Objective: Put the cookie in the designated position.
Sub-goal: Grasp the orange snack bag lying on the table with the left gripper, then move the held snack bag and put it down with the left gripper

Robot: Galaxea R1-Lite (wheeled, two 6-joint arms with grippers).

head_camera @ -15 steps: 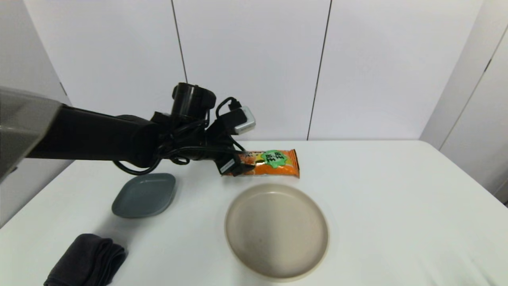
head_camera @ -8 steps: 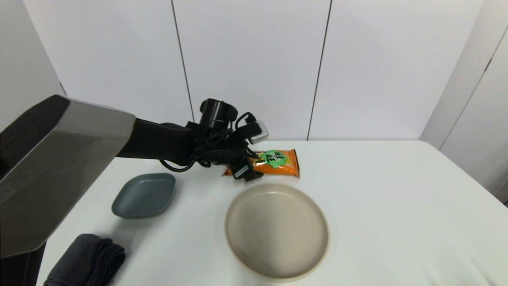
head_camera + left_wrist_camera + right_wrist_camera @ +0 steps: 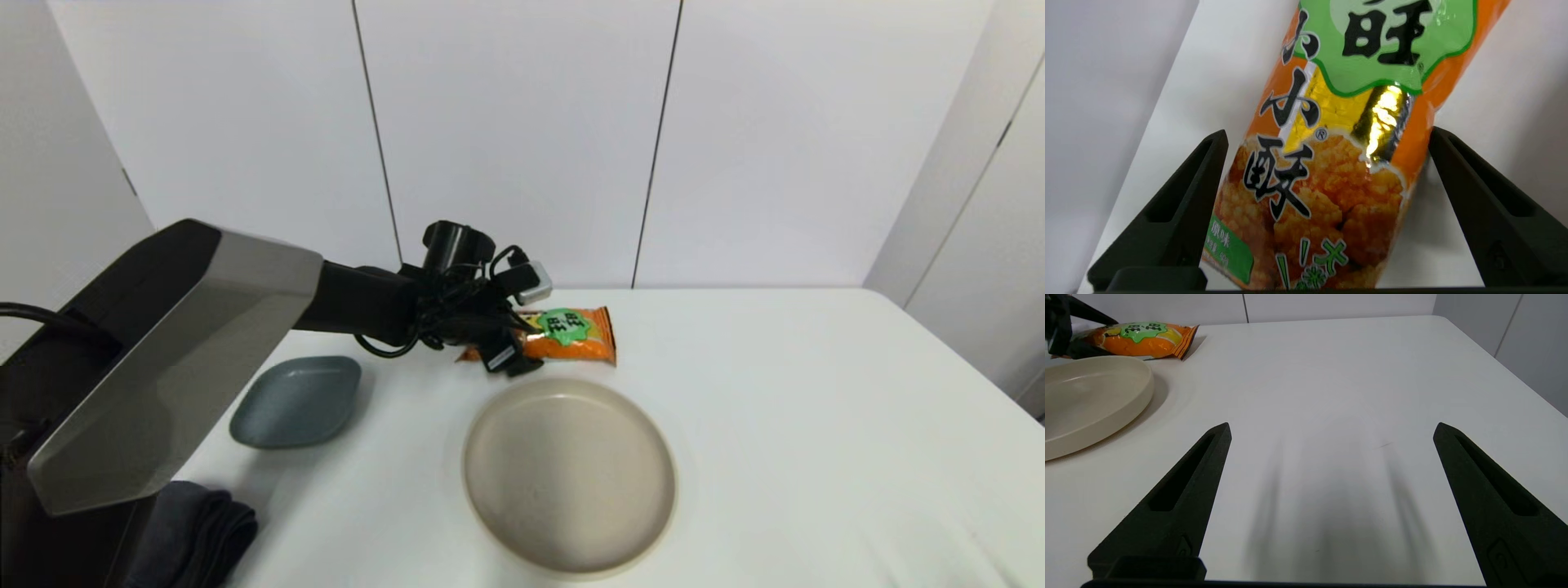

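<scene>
The cookie point(image 3: 571, 335), an orange crinkly packet with a green starburst label, lies flat on the white table just behind the beige plate. It also shows in the left wrist view point(image 3: 1331, 163) and, far off, in the right wrist view point(image 3: 1135, 339). My left gripper point(image 3: 518, 351) is low at the packet's left end, open, with one finger on each side of the packet point(image 3: 1327, 132). My right gripper point(image 3: 1332, 426) hangs open over bare tabletop to the right of the plate, holding nothing. No mark on the table shows the designated position.
A large round beige plate point(image 3: 567, 482) sits in the middle, in front of the packet, and also shows in the right wrist view point(image 3: 1086, 400). A small grey rounded-square dish point(image 3: 298, 400) lies to its left. A dark folded cloth point(image 3: 204, 531) lies at the front left corner.
My left arm has reached farther forward and to the right, bringing its gripper down around the packet's left end. The packet has not moved.
</scene>
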